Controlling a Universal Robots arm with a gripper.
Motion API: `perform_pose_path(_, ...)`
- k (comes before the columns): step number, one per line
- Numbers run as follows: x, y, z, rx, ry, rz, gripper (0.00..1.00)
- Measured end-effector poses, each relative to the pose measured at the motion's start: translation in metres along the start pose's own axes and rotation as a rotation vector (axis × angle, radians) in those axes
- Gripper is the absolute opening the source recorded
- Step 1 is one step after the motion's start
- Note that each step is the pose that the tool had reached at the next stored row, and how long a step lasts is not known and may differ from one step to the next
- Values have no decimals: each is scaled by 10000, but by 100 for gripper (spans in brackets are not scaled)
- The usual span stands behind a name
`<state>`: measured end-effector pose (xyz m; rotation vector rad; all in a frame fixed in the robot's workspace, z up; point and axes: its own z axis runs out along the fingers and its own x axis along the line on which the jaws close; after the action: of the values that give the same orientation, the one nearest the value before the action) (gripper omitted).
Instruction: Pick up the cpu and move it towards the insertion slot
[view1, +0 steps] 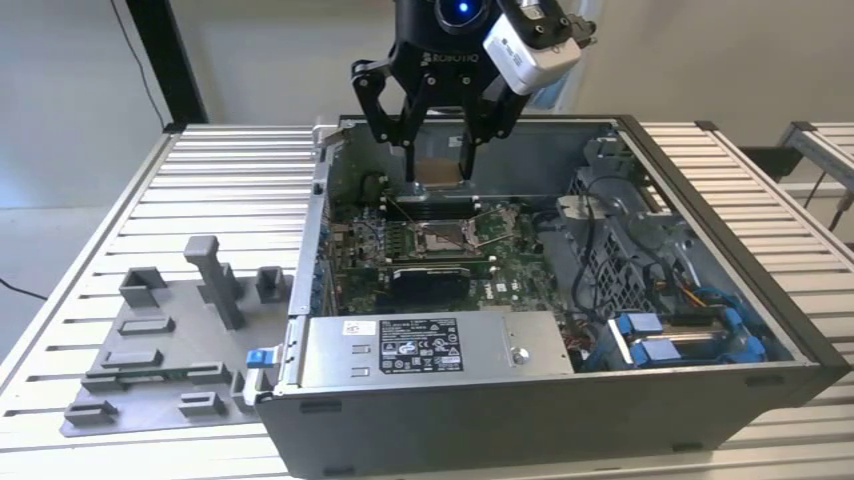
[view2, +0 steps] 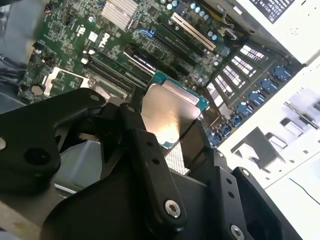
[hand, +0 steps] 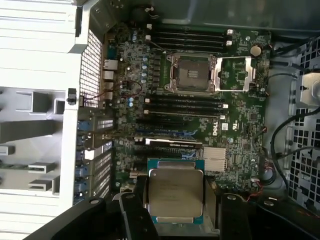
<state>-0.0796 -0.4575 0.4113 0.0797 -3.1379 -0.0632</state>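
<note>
Clamped by the claw (view1: 438, 150) on the cpu (view1: 437, 171), fingers (view2: 150, 165) pressed against two opposite edges. Held in the air inside the open computer case (view1: 721, 190), above the green board (hand: 235, 125), well apart from the insertion slot (hand: 192, 73), lying uncovered.

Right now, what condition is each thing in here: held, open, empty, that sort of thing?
gripper: shut on the cpu, above the motherboard.
cpu: held off the board, metal top showing in both wrist views.
insertion slot: empty, its frame flipped open to one side.
computer case: side panel off, insides exposed.
grey fixture: on the table beside the case.
</note>
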Motion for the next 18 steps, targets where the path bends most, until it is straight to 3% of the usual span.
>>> perform_pose_path(11,-10,202,8,0,0,0,0)
perform_pose_path(18,-11,216,9,-1,0,0,0)
